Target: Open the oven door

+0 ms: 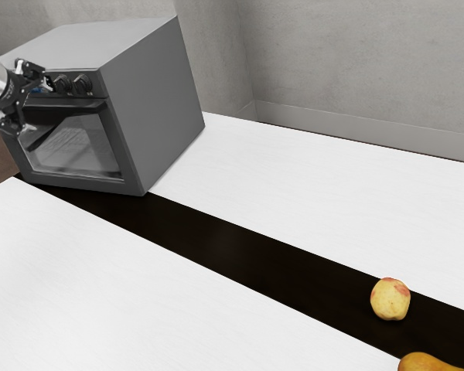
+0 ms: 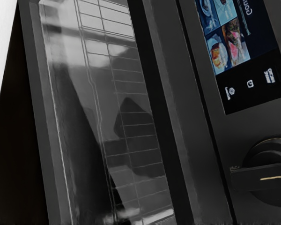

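My gripper [image 1: 31, 100] is at the exterior view's upper left, in front of the grey oven [image 1: 151, 100], with its two fingers spread wide apart. No object is visible between them. The oven door [image 1: 77, 183] stands closed against the body, and its dark handle [image 1: 85, 107] runs along the top of the glass. Part of the handle lies behind the gripper; whether they touch, I cannot tell. From the wrist, the door's glass window [image 2: 126, 89] shows wire racks and dark reflections, beside the control panel [image 2: 229, 136].
Control knobs [image 1: 82, 83] sit above the door, one large knob [image 2: 271, 171] close to my hand. The white table [image 1: 294, 185] has a black strip [image 1: 216, 239] across it. An apple [image 1: 390, 299] and a yellow-orange fruit [image 1: 427, 362] lie far from the oven.
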